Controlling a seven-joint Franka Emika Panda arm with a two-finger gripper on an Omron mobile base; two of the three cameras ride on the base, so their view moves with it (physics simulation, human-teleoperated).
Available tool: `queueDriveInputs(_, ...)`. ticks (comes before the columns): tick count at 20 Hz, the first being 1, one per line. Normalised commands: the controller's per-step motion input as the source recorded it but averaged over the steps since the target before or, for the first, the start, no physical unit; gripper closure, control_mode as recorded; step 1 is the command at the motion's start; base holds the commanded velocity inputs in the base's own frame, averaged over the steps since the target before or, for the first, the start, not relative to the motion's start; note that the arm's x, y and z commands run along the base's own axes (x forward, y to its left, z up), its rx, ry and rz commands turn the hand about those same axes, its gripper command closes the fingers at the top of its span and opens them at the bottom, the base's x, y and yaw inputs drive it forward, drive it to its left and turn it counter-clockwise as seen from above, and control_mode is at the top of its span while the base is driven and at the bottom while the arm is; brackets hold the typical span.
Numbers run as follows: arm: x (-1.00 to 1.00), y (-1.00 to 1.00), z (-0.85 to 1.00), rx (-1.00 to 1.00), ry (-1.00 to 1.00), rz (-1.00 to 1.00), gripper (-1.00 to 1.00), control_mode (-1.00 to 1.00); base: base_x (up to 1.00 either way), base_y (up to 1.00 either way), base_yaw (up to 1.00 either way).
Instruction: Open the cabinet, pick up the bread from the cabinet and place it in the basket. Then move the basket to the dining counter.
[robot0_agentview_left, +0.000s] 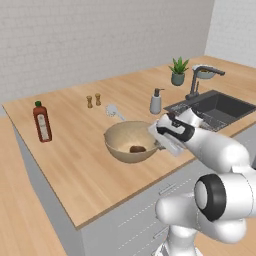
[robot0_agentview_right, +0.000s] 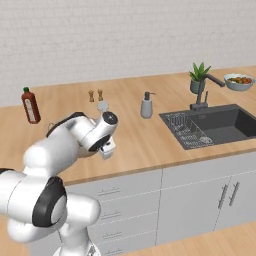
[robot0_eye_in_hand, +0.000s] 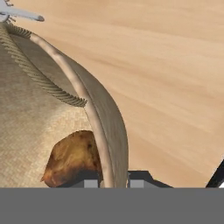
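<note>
On the dining counter (robot0_agentview_left: 75, 150), the basket (robot0_agentview_left: 122, 137) sits near the front edge, with the bread (robot0_agentview_left: 137, 148) lying inside it toward the robot's side. The gripper (robot0_eye_in_hand: 113, 181) reaches in from the basket's three o'clock in the left base view, and its jaws stand narrow, pinched on the basket's rim: in the hand view one fingertip (robot0_eye_in_hand: 89, 183) is inside the wall beside the bread, the other outside. At the basket's nine o'clock stands a sauce bottle (robot0_agentview_left: 42, 121); at twelve, two small shakers (robot0_agentview_left: 93, 100); at two o'clock, a soap dispenser (robot0_agentview_left: 156, 101) beside the sink (robot0_agentview_left: 220, 107).
</note>
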Motion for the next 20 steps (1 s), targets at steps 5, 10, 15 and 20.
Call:
queueDriveInputs(5,0.31,0.00,-0.32,0.00,0.00,0.01,1.00,-1.00,0.00,0.00,0.00)
queueDriveInputs(10,0.11,0.00,-0.39,0.00,0.00,0.01,1.00,-1.00,0.00,0.00,0.00)
queueDriveInputs(15,0.08,0.05,-0.34,-0.01,0.00,0.00,1.00,-1.00,0.00,0.00,0.00)
queueDriveInputs(20,0.00,0.08,0.04,-0.01,0.00,0.00,-1.00,-1.00,0.00,0.00,0.00)
